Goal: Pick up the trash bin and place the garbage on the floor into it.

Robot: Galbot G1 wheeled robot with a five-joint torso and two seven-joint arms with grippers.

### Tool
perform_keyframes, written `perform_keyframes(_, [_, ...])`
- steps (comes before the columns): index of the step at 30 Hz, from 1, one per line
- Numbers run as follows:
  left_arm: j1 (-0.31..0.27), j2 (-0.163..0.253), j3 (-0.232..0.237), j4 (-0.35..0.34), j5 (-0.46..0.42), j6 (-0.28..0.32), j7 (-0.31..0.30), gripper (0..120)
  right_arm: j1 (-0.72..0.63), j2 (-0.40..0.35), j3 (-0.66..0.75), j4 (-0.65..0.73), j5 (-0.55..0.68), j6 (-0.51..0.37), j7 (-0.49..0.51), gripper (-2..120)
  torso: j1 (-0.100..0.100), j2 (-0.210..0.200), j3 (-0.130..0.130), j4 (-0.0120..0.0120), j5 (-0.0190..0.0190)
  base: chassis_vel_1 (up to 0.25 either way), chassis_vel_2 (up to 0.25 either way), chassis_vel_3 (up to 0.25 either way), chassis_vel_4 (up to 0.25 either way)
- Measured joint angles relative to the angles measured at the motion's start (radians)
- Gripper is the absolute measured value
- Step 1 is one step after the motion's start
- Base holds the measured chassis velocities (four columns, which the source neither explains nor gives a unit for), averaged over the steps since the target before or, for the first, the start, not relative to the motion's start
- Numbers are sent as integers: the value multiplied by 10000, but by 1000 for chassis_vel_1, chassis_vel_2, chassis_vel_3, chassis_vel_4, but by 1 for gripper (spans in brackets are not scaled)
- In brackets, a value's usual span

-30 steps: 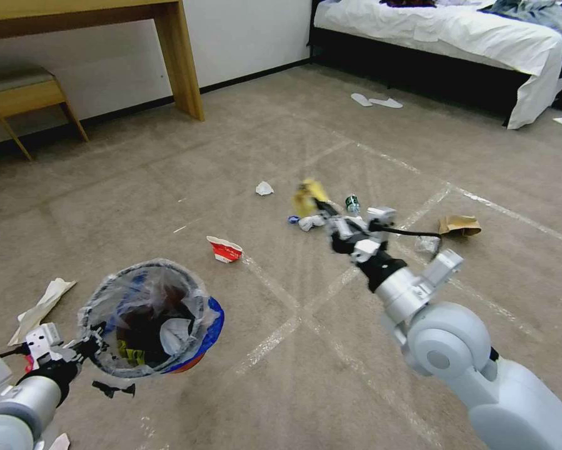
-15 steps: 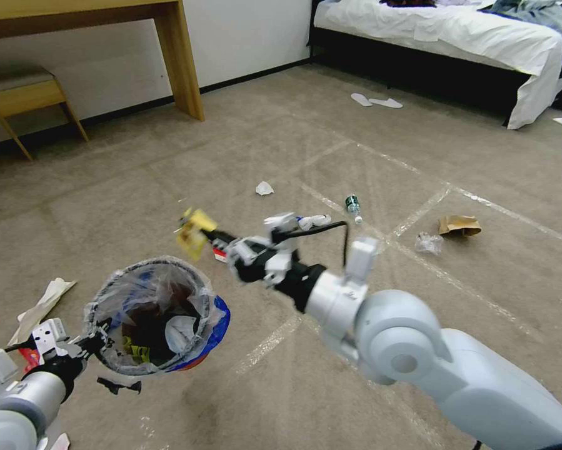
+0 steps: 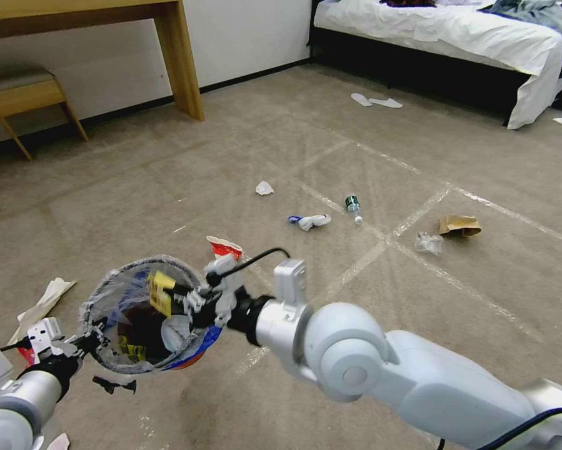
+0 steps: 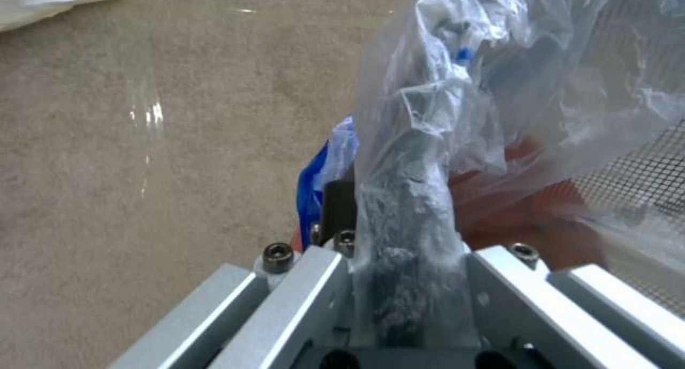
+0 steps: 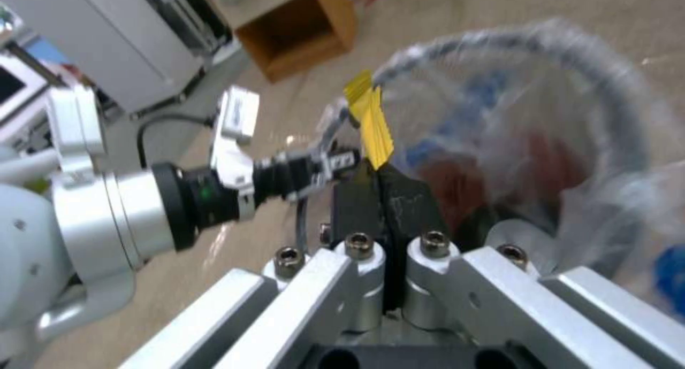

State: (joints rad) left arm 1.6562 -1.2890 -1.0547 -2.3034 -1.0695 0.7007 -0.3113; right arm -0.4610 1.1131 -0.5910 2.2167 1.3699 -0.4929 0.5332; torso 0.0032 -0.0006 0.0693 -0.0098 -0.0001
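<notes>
The trash bin, dark mesh with a grey rim and a crinkled clear liner, hangs above the floor at lower left. My left gripper is shut on its rim and liner. My right gripper is shut on a yellow wrapper and holds it over the bin's opening; the right wrist view shows the wrapper pinched between the fingers. Other garbage lies on the carpet: a crushed red-white cup, white tissue wads, a green-label bottle, a brown paper bag.
A wooden desk leg and a stool stand at the back left, and a bed at the back right with white slippers in front of it. A pale crumpled sheet lies on the carpet to the left of the bin.
My right arm has swung left from the litter in the middle of the floor, carrying the yellow wrapper to a spot over the bin. The bin and left gripper have barely moved.
</notes>
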Motion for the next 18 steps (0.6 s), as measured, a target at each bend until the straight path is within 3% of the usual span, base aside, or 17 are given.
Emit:
perform_keyframes(5, [-2, 6, -32, 12, -38, 0, -5, 0, 128, 643, -427, -564, -157, -194, 184, 0, 0, 0, 0, 2, 0, 0, 0, 0, 0])
perform_keyframes(18, [-4, -7, -13, 11, -42, 0, -12, 0, 126, 1340, -803, -1508, -558, -290, 230, 0, 0, 0, 0, 2, 1, 0, 0, 0, 0])
